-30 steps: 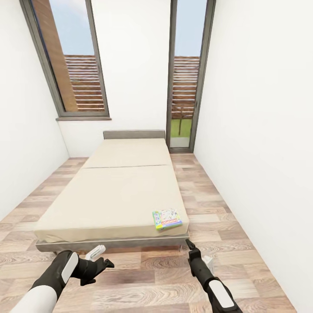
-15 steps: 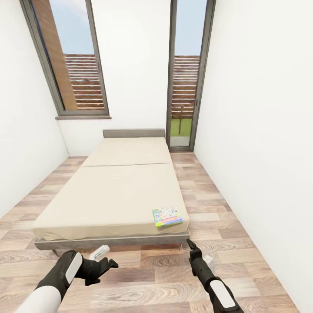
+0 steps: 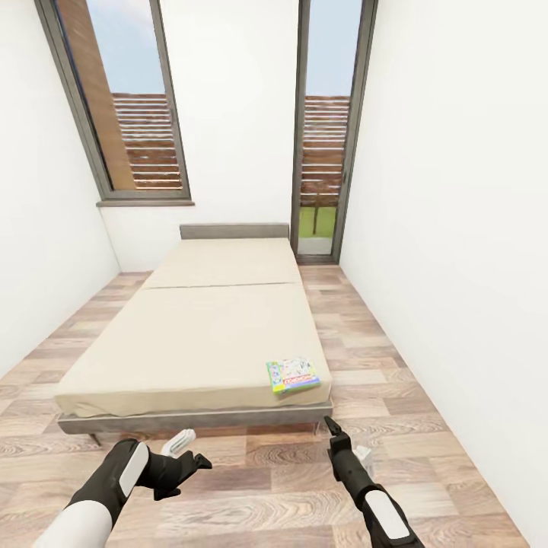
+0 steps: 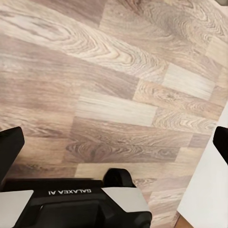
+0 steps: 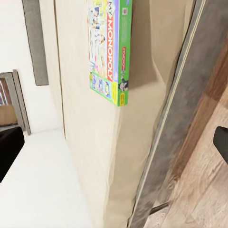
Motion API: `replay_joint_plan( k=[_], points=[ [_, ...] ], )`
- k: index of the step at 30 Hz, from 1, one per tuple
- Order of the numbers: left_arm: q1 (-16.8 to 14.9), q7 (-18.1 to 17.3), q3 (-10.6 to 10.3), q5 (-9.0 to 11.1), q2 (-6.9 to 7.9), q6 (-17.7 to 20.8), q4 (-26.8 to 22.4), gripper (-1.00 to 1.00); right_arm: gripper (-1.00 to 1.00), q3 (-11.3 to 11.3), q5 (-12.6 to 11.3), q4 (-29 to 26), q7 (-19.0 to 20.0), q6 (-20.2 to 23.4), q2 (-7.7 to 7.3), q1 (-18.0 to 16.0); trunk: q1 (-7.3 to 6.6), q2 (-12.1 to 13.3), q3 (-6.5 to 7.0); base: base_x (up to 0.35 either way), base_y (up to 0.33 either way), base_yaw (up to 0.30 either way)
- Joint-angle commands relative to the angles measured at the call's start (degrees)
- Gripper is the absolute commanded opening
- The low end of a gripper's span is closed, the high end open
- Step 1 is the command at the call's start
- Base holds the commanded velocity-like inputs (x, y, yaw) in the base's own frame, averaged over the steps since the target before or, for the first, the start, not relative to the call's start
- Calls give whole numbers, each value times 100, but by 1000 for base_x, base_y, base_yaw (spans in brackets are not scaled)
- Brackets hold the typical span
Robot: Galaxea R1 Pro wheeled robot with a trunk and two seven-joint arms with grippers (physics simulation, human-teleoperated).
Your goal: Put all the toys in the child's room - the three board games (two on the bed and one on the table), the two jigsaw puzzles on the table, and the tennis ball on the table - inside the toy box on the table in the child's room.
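Note:
A green and white board game [image 3: 292, 375] lies flat on the bed [image 3: 198, 335], at the near right corner of the beige mattress. The right wrist view shows its Monopoly cover [image 5: 110, 52] close to the mattress edge [image 5: 90, 142]. My right gripper [image 3: 348, 440] hangs open above the floor, just in front of that corner and below the game. My left gripper [image 3: 190, 450] is open over the wooden floor [image 4: 114, 71], in front of the bed's foot. Neither holds anything. The table, toy box, jigsaw puzzles and tennis ball are out of view.
The bed's dark grey frame [image 3: 190, 418] runs across in front of me, with its headboard [image 3: 234, 230] at the far wall. White walls close in on both sides. A strip of wooden floor [image 3: 365, 342] runs along the bed's right side to a glass door [image 3: 326, 152].
The whole view has shifted slightly, so the bed sits a little higher in it: the camera moved. My left gripper has moved a little to the right. The game lies where it was.

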Motion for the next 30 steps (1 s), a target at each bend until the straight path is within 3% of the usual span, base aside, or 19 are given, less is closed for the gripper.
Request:
replay_joint_plan(
  k=[1,14,21,30],
  points=[
    [-4,-28,27,-20,-1,30,-4,100,100,-39,-50,-2,71,64,8,-5,22,-44,-24,0,0,0],
    [-4,-21,27,-23,-9,8,-7,100,100,-22,-67,-8,310,72,26,-10,308,-566,-257,0,0,0],
    [-4,6,28,-41,0,-333,-7,100,100,-6,-70,-18,312,61,26,-13,461,-847,-383,0,0,0],
    [-4,15,18,-51,198,-399,-7,100,100,-11,-79,-19,307,74,26,-13,659,-1208,-545,0,0,0]
  ],
)
